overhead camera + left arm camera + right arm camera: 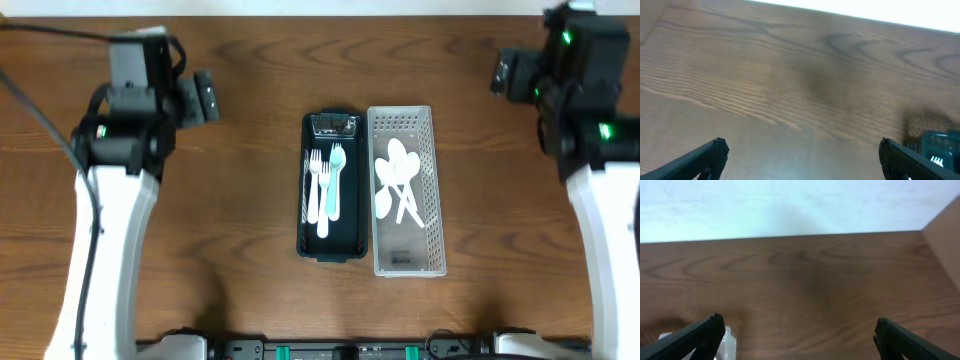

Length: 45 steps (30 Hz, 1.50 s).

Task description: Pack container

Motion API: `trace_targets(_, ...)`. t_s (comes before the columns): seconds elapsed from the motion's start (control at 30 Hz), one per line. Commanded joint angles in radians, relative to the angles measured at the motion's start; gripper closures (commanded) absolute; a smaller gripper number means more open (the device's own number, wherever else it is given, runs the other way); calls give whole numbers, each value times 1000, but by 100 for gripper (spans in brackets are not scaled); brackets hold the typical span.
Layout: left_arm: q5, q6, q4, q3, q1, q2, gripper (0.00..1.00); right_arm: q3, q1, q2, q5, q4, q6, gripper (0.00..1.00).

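Black tray (335,250) apart from left gripper (207,97)

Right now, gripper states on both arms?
Left gripper: open, holding nothing.
Right gripper: open, holding nothing.

No text, label, brand name or number can be read in any of the three views. The only signs present are indicator lamps. One green light (101,128) glows on the housing of the left arm (112,200). Three more green lights (568,38) glow on the housing of the right arm (600,200); they carry no characters. A small pale mark on the dark object at the lower right edge of the left wrist view is the tines of a white fork.
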Motion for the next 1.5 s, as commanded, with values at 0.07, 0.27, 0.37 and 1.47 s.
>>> trace_targets(0.07,-24,5,105,-218,5,-206,2,-262,-17,-267,45,61,-17,1)
trace_targets(0.27,-23,18,236,-561,4,-471,2,-571,-16,-518,48,88,6,1)
trace_targets(0.37,-24,26,261,-700,2,-611,2,-679,-16,-637,48,92,15,1)
trace_targets(1.47,-24,85,241,-842,2,-790,2,-790,-17,-787,56,-219,14,1)
